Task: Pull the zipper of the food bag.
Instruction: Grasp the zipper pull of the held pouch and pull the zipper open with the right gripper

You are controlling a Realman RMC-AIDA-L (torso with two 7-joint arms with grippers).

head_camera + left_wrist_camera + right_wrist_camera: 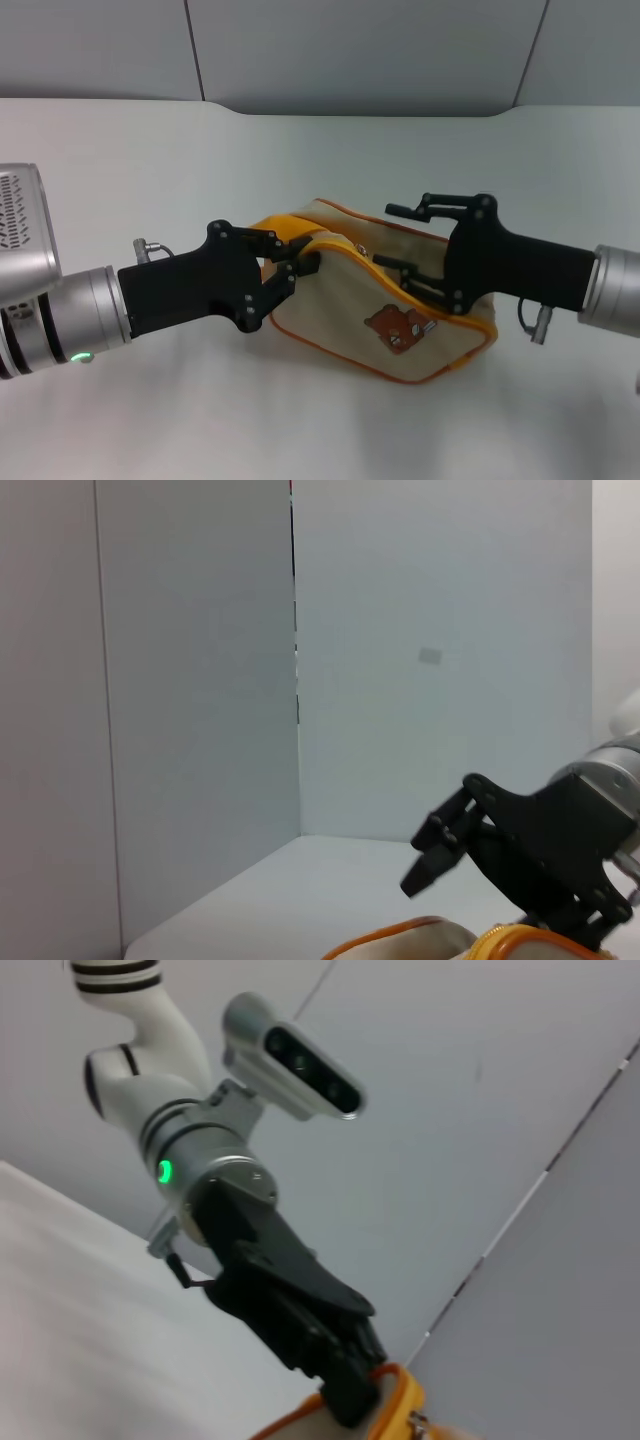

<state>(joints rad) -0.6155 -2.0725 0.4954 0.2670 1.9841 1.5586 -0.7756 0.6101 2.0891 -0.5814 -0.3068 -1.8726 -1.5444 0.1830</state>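
Food bag (400, 320): beige canvas, orange piping, brown bear print on the front; lies mid-table (150, 420), between the two arms. Left end effector (292, 262): fingers closed on the orange rim of the opening at the bag's left end. Right end effector (398, 238): at the bag's upper right rim, fingers spread apart, the upper one above the bag and the lower one against the orange-edged zip line. Zipper (413, 1422): small silver tab, seen in the right wrist view beside the orange rim.

A beige canvas food bag (400, 320) with orange piping is carried directly by the plain white table (150, 180).
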